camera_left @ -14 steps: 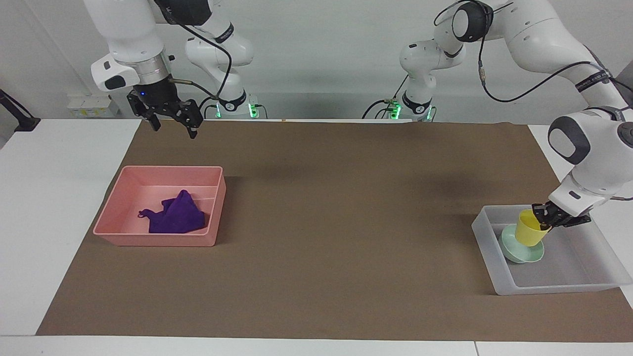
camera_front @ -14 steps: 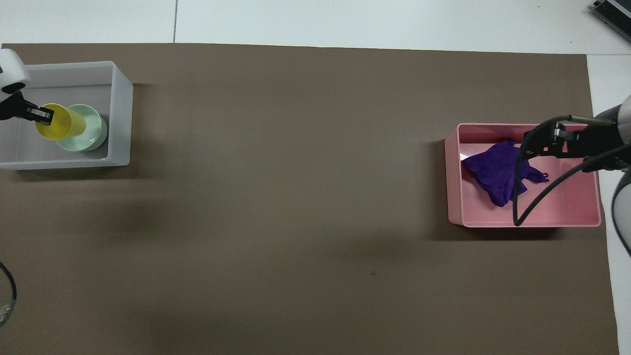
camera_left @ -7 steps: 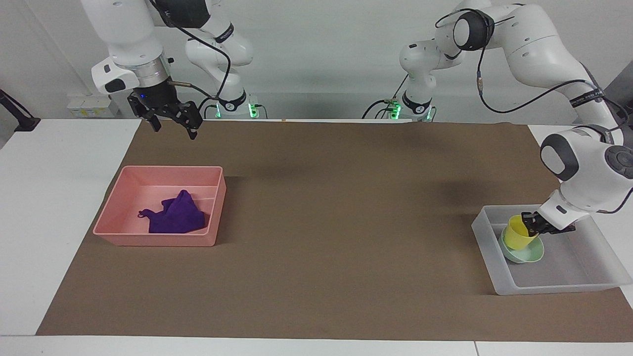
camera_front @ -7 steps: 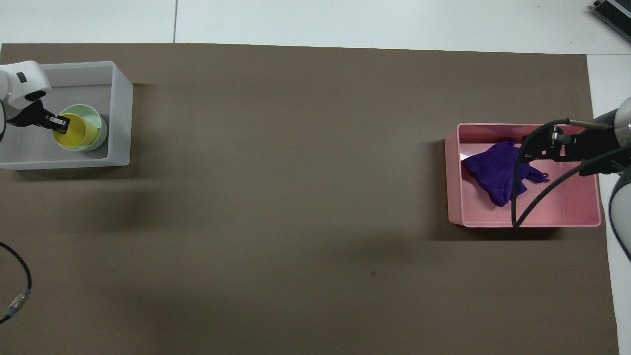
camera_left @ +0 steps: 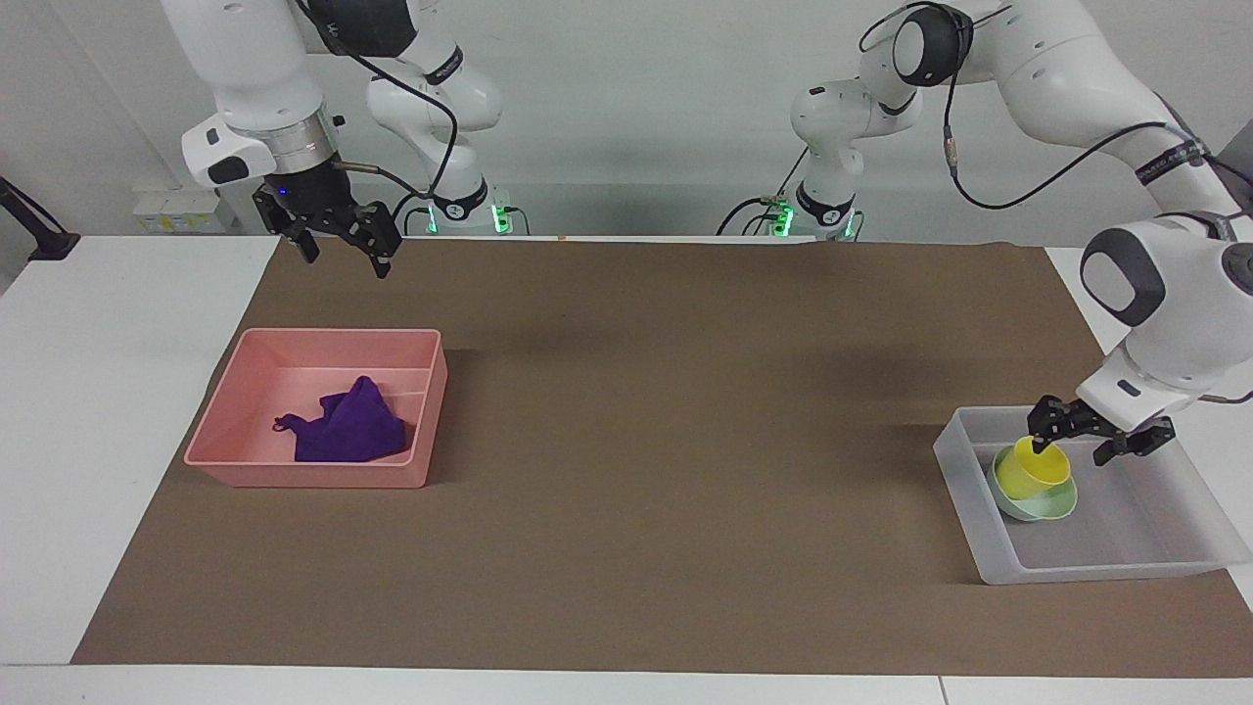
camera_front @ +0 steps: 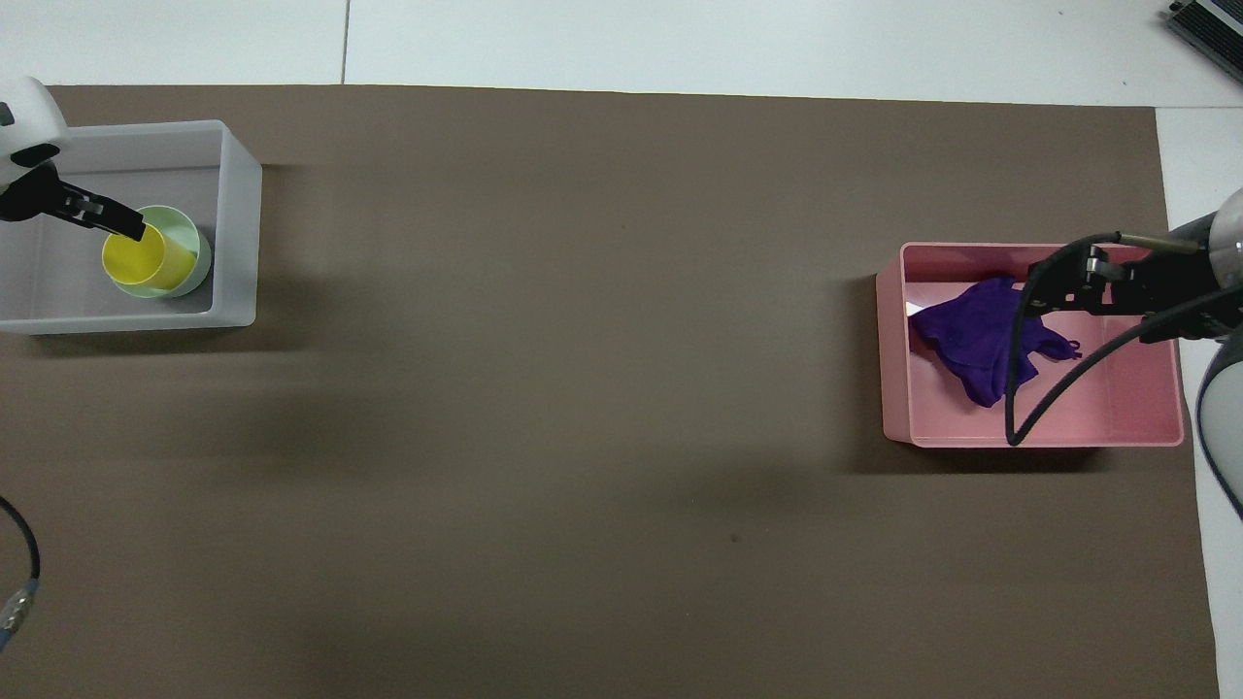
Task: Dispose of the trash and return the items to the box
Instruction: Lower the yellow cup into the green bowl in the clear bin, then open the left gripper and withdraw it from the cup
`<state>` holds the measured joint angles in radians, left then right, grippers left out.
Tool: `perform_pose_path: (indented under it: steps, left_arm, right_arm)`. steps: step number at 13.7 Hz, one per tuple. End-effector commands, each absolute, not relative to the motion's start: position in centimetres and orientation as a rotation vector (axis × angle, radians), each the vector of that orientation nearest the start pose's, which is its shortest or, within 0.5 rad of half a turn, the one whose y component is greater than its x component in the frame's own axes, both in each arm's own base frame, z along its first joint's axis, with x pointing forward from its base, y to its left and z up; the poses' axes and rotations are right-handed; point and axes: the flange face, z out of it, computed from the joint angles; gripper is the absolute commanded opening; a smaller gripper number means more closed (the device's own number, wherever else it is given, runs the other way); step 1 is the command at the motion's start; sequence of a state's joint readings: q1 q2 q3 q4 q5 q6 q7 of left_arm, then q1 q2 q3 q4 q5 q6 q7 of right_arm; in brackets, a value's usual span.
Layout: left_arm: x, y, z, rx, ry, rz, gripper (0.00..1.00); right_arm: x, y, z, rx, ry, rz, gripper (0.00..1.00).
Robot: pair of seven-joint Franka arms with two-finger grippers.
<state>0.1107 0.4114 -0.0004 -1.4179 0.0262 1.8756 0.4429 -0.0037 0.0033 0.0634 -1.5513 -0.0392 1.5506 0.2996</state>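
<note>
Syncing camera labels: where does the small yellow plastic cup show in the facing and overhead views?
Facing view: the small yellow plastic cup sits at the picture's right edge, below mid-height, nested in the shallow pale mint-green bowl.
Overhead view: the cup sits at the left edge, in the upper part.
Shared landmark: the translucent frosted-white rectangular plastic tray holding both, at the left arm's end of the table.

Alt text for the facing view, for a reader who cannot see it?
The left pincer hangs open over the frosted tray, just above the yellow cup that stands in the mint bowl. At the right arm's end, the purple rag lies in the pink tray, with the right pincer waiting, raised and open.
</note>
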Motion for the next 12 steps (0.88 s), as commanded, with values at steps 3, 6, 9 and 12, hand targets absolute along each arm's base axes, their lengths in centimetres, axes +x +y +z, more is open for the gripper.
perform_pose_path:
  steps: [3,6,9,12]
  left_arm:
    - [62.4,3.9,55.5,-3.164,0.413,0.116,1.0]
    - [58.9,0.6,60.2,-3.187,0.307,0.125,1.0]
    - [55.9,-0.5,61.4,-3.183,0.332,0.187,1.0]
    - [52.1,-0.6,60.0,-3.168,0.326,0.157,1.0]
  right_arm:
    - [54.6,2.4,62.8,-3.139,0.358,-0.022,1.0]
    - [54.6,2.3,62.8,-3.137,0.362,-0.021,1.0]
    - [54.6,2.2,62.8,-3.137,0.365,-0.021,1.0]
    - [54.6,1.8,62.8,-3.136,0.374,-0.021,1.0]
